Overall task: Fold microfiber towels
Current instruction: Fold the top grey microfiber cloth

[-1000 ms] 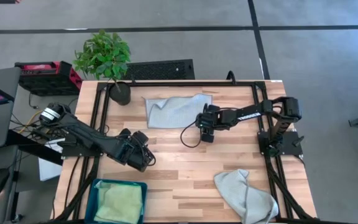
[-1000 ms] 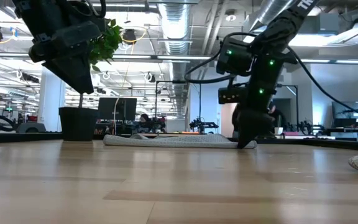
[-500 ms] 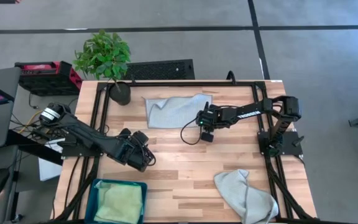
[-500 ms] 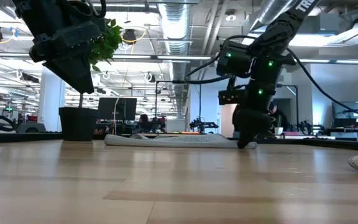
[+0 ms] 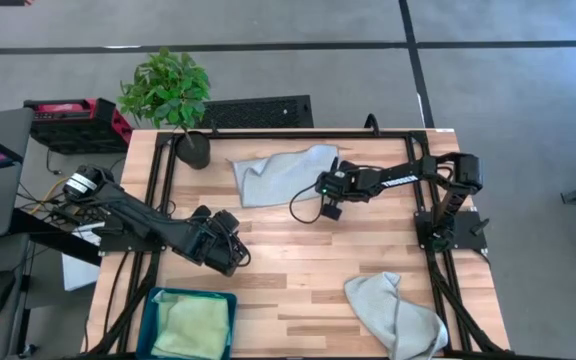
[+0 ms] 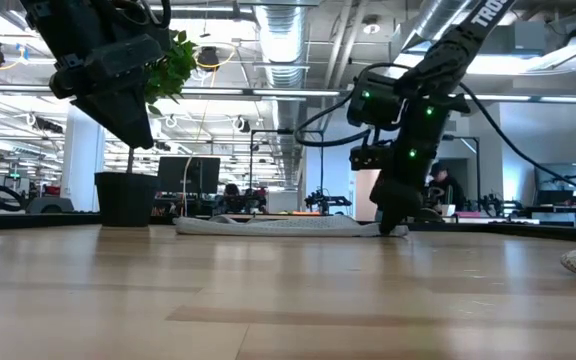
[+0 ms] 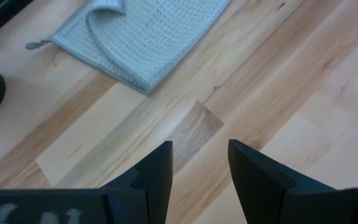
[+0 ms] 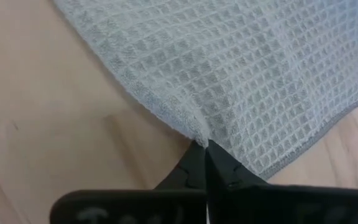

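A pale grey microfiber towel (image 5: 278,172) lies spread on the table's far middle, also seen in the left wrist view (image 7: 148,37). My right gripper (image 5: 325,190) stands at its near right edge, shut on it. My left gripper (image 5: 236,258) hovers open above bare wood at the table's left middle, with nothing between its fingers (image 7: 201,146). A second grey towel (image 5: 393,312) lies crumpled at the near right. A light green towel (image 5: 193,325) lies in the teal bin (image 5: 158,300). My right gripper pinches the towel's hemmed edge (image 8: 194,132) between its two shut fingers (image 8: 188,165), on the towel's near right side. The fingers slant down at it from the table's right. The cloth puckers at the pinch, and the rest of the towel lies on the table (image 6: 268,226), with a curled fold at its far left.
A potted plant (image 5: 193,148) stands at the far left corner, close to the towel's left end. Black frame rails (image 5: 163,190) run along the table's left, far and right sides. Bare wood (image 5: 298,250) lies between the two arms.
My right gripper has shut on the towel's near right edge and has shifted a little toward the far edge. The towel's right side has drawn in slightly; the rest has stayed on the table.
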Controlling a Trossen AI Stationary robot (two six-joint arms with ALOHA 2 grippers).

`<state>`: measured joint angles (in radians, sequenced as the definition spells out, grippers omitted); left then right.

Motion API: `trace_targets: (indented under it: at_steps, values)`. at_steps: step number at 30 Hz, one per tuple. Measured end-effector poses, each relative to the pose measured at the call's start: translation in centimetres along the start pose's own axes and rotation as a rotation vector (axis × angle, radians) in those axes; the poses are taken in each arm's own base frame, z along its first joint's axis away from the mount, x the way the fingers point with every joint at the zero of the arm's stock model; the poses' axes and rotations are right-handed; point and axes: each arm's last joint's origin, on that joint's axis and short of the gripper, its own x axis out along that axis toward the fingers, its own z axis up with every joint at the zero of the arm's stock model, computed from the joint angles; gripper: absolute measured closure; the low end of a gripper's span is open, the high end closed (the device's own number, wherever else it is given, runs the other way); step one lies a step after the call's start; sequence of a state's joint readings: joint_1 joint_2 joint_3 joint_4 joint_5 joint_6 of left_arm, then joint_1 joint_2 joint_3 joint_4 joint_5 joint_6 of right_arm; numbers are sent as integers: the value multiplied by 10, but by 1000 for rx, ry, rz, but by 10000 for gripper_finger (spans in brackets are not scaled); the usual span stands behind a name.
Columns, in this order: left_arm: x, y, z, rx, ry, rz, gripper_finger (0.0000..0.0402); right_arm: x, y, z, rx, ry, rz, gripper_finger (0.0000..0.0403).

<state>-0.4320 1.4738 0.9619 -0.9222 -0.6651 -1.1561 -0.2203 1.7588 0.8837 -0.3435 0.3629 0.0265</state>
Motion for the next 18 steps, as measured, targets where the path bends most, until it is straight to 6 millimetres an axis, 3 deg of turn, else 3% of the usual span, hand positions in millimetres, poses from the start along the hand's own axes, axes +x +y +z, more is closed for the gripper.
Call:
trace_targets:
  at_steps: [7, 18]
  values:
    - [0, 0, 0, 0, -2, 1, 254, -4, -2, 8, 1, -18, -8, 400]
    - [0, 0, 0, 13, -1, 3, 254, -39, -12, 67, -76, -213, -18, 401]
